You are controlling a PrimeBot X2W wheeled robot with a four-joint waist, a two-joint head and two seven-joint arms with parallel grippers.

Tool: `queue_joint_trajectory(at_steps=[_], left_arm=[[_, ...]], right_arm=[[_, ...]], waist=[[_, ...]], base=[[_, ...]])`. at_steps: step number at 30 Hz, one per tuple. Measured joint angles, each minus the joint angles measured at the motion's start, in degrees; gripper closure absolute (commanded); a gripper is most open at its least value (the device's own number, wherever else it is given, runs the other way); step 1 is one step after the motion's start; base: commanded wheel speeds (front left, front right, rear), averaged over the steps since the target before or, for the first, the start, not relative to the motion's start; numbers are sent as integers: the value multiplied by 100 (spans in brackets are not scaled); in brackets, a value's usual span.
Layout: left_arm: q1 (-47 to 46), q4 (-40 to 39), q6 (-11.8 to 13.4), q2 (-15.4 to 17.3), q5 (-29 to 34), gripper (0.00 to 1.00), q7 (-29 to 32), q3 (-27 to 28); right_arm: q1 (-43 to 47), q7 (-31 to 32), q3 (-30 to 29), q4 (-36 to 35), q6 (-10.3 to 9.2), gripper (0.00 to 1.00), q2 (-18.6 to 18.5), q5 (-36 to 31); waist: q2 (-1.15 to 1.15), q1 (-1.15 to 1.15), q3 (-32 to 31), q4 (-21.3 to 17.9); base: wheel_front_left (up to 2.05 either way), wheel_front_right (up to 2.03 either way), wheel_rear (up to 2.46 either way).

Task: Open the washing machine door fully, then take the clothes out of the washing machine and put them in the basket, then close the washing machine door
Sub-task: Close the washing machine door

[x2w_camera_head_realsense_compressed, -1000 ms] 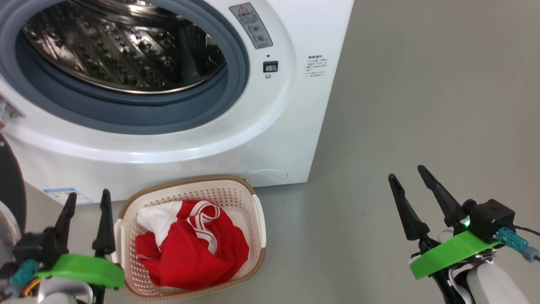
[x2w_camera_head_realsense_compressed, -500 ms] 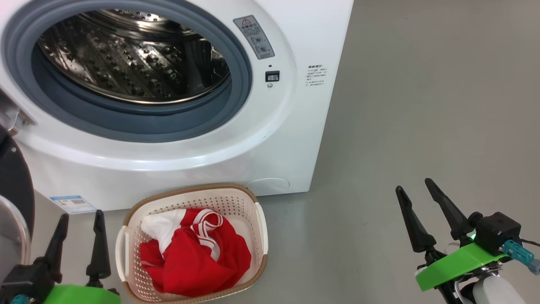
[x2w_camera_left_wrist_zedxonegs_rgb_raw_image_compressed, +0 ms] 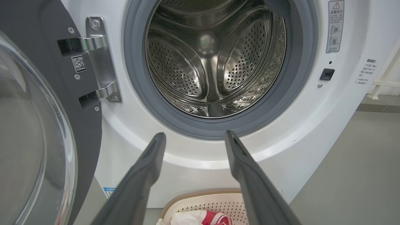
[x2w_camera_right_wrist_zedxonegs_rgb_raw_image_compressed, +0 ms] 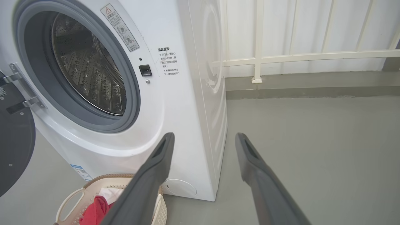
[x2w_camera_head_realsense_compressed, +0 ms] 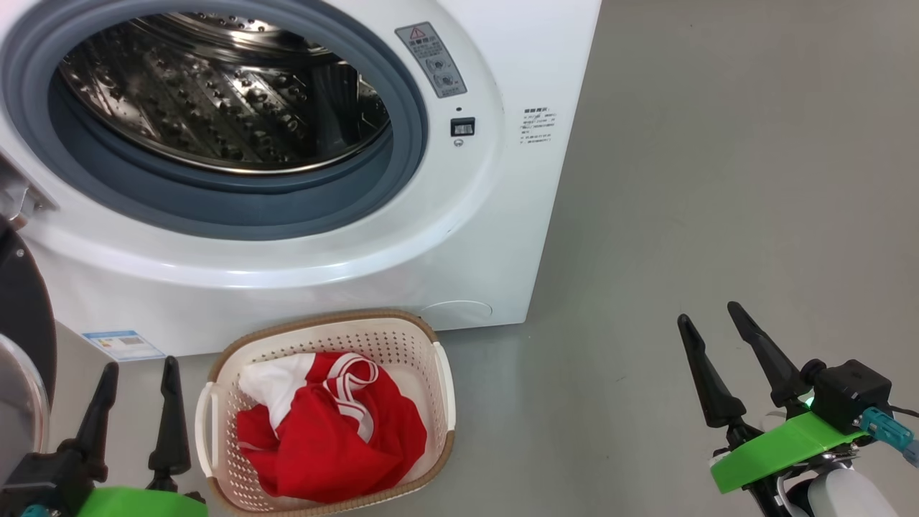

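The white washing machine (x2w_camera_head_realsense_compressed: 502,237) stands with its steel drum (x2w_camera_left_wrist_zedxonegs_rgb_raw_image_compressed: 215,59) bare inside. Its door (x2w_camera_left_wrist_zedxonegs_rgb_raw_image_compressed: 40,131) hangs swung out on the left, black rim and glass bowl facing me; in the head view the door (x2w_camera_head_realsense_compressed: 21,337) shows at the left edge. On the floor in front sits the cream basket (x2w_camera_head_realsense_compressed: 431,359) holding the red and white clothes (x2w_camera_head_realsense_compressed: 337,431). My left gripper (x2w_camera_head_realsense_compressed: 136,370) hovers open just left of the basket, holding nothing. Well to the right of the basket, my right gripper (x2w_camera_head_realsense_compressed: 709,316) is open and empty over bare floor.
A grey floor (x2w_camera_head_realsense_compressed: 718,179) stretches to the right of the machine. A white railing (x2w_camera_right_wrist_zedxonegs_rgb_raw_image_compressed: 259,56) and a wall stand behind it in the right wrist view. The door's metal hinge (x2w_camera_left_wrist_zedxonegs_rgb_raw_image_compressed: 100,59) sits left of the drum opening.
The head camera has tilted, so the whole scene sits a little lower than one second ago. Both grippers show lower in the picture and stay open; the clothes and basket lie unmoved.
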Motion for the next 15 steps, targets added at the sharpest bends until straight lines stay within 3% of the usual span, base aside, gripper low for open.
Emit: queue_joint_trajectory(at_steps=[8,15], left_arm=[[0,-3,0,-20,3,0,0,5],[12,-13,0,-38,3,0,0,-1]], right_arm=[[-1,0,-11,0,0,0,-1,0],[-1,0,-9,1,0,0,-13,0]], waist=[[0,0,-48,19],[0,0,-102,29]], base=[[-36,36,0],[-135,135,0]])
